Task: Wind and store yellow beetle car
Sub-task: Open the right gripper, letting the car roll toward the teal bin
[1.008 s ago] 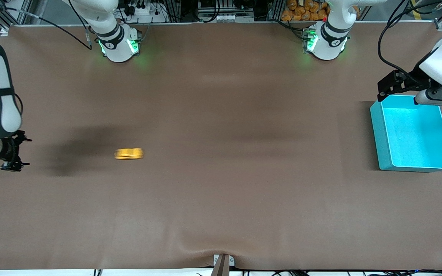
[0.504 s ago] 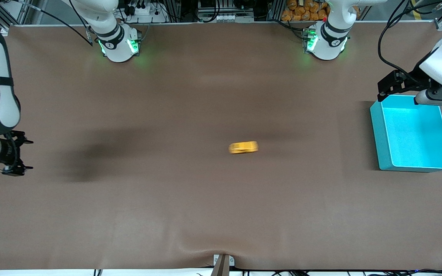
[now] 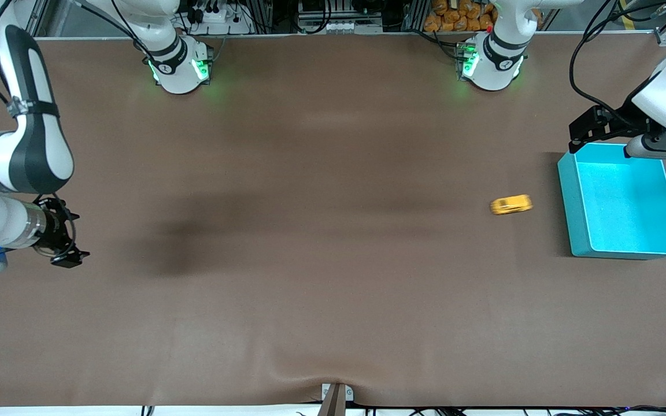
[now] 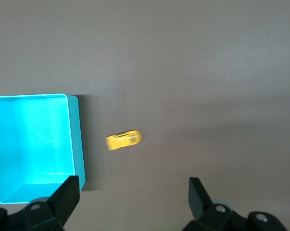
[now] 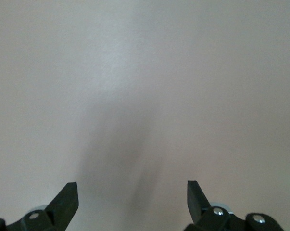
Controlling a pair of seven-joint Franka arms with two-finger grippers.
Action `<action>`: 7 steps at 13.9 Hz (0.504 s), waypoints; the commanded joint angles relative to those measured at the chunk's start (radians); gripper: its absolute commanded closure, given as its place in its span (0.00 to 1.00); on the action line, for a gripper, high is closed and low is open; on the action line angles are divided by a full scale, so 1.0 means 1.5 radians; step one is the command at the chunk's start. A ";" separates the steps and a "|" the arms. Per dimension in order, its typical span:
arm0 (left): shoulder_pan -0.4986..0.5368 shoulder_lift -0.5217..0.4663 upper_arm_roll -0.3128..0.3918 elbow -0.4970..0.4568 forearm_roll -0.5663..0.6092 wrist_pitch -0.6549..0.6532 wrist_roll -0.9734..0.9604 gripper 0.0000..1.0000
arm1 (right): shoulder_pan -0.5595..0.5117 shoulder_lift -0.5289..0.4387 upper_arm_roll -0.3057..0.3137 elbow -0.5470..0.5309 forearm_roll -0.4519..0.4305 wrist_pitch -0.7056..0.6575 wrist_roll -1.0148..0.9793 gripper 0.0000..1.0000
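1. The yellow beetle car (image 3: 511,204) is seen as a tiny yellow-orange toy with a rounded body; its outline is smeared in both views that show it, so windows and wheels cannot be made out.
2. The car is placed on the brown table (image 3: 333,289), toward the left arm's end, just beside the teal bin (image 3: 569,202) but apart from its wall, and outside it.
3. In the left wrist view the car (image 4: 123,140) is shown beside the outer wall of the bin (image 4: 76,139), with a strip of bare table (image 4: 207,72) between them.
4. The bin's lit interior is shown nearly whole in the left wrist view and in the front view, where one corner is covered by the left arm.
5. Only bare table (image 5: 145,72) and a soft shadow are shown in the right wrist view; the car and the bin are not seen there.
6. Both arms are taken in only by the front view.
7. The left gripper (image 4: 133,192) is held released, its two dark fingers spread wide with nothing between them; in the front view it (image 3: 584,136) is found over the bin's corner that is farther from the front camera.
8. The car is seen near that gripper, untouched by it.
9. The right gripper (image 5: 132,192) is likewise released and empty; in the front view it (image 3: 67,234) is held over the table at the right arm's end, well apart from the car.
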 commanded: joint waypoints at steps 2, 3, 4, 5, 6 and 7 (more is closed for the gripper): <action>0.001 -0.003 -0.002 0.003 0.013 0.004 0.004 0.00 | 0.027 -0.024 0.001 0.006 0.005 -0.024 -0.110 0.00; 0.001 -0.003 -0.002 0.003 0.013 0.004 0.004 0.00 | 0.037 -0.025 0.003 0.014 0.008 -0.029 -0.124 0.00; 0.001 -0.003 -0.002 0.003 0.013 0.004 0.004 0.00 | 0.039 -0.026 0.010 0.020 0.022 -0.030 -0.127 0.00; 0.001 -0.003 -0.002 0.003 0.013 0.004 0.004 0.00 | 0.039 -0.026 0.017 0.030 0.038 -0.030 -0.131 0.00; 0.001 -0.002 -0.002 0.003 0.013 0.004 0.004 0.00 | 0.039 -0.026 0.026 0.041 0.045 -0.030 -0.148 0.00; 0.001 -0.002 -0.002 0.003 0.013 0.004 0.004 0.00 | 0.039 -0.026 0.032 0.043 0.048 -0.030 -0.158 0.00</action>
